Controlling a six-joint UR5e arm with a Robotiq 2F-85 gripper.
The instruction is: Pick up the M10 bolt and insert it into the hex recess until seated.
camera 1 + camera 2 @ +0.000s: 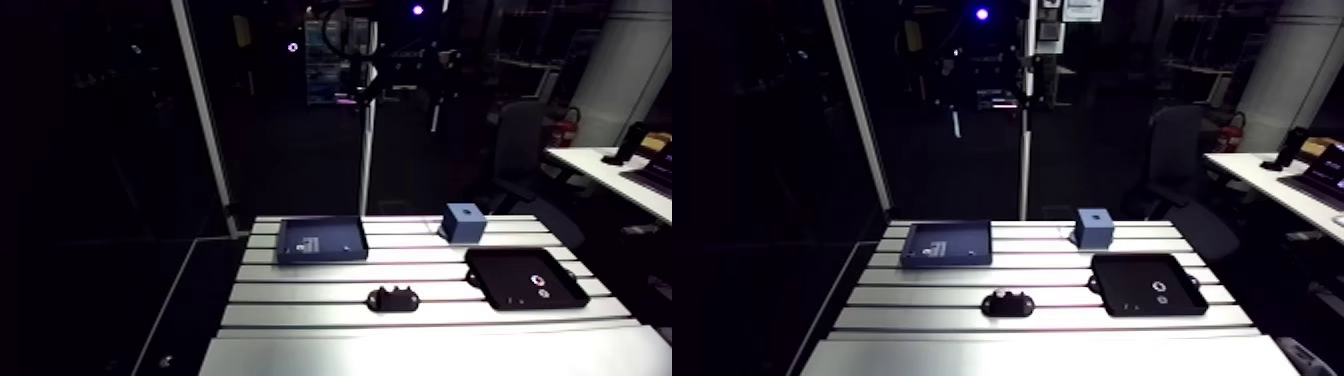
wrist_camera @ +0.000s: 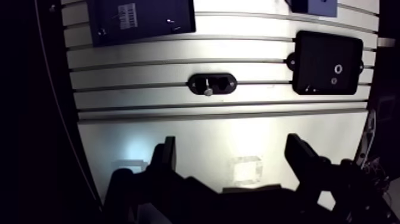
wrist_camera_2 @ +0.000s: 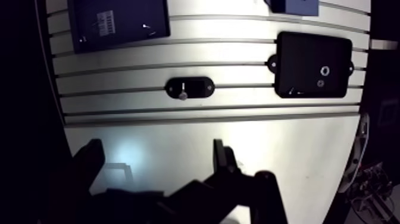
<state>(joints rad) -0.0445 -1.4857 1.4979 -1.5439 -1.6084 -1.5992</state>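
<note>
One bolt [image 2: 208,91], one fixture [image 2: 226,84], one blue tray [image 2: 152,25], one black tray [image 2: 316,52].

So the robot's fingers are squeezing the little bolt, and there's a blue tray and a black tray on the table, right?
Not quite. The wrist view shows the gripper open and empty; the silvery bolt sits at the small black fixture ahead of it. The blue tray and black tray are on the table.

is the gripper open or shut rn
Open. In the wrist view the gripper holds nothing; its fingers stand wide apart over bare table.
</note>
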